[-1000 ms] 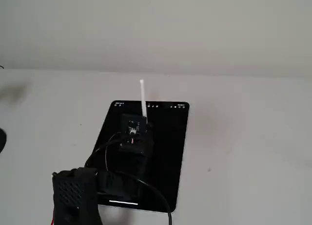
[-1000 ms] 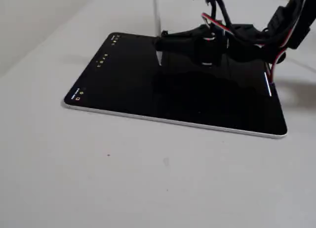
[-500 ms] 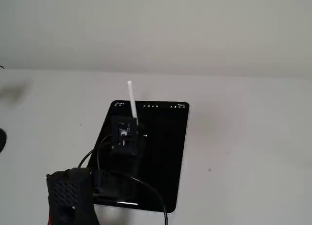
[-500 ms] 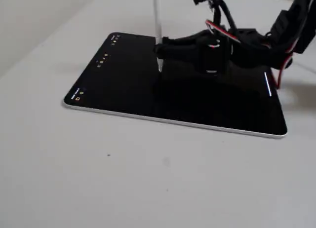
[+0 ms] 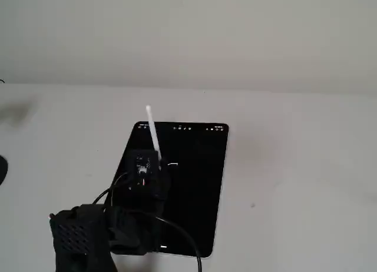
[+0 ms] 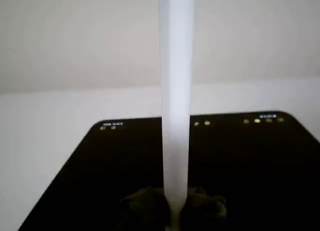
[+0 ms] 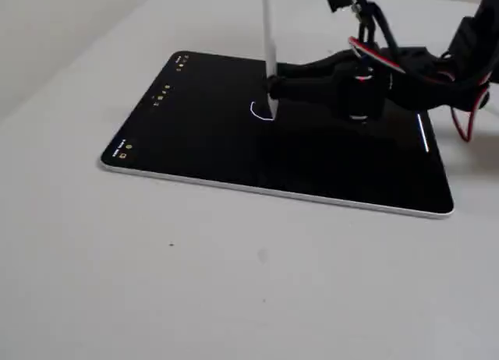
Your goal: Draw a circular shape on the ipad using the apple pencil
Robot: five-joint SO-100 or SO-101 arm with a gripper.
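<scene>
The iPad [image 5: 194, 201] lies flat on the white table with a black screen; it also shows in the wrist view [image 6: 250, 166] and in a fixed view [image 7: 195, 134]. My gripper [image 7: 274, 87] is shut on the white Apple Pencil [image 7: 268, 40], holding it nearly upright with the tip on the screen. A short curved white stroke [image 7: 260, 113] sits on the screen at the tip; it shows in a fixed view [image 5: 172, 163] too. The pencil [image 5: 153, 133] rises above the gripper [image 5: 160, 166] and fills the middle of the wrist view [image 6: 176, 91], clamped by dark fingers [image 6: 145, 208].
The black arm body [image 5: 88, 234] and its cables [image 7: 460, 95] hang over the iPad's near-left part in a fixed view. A white wall stands behind the table. A dark object [image 5: 2, 169] sits at the table's left edge.
</scene>
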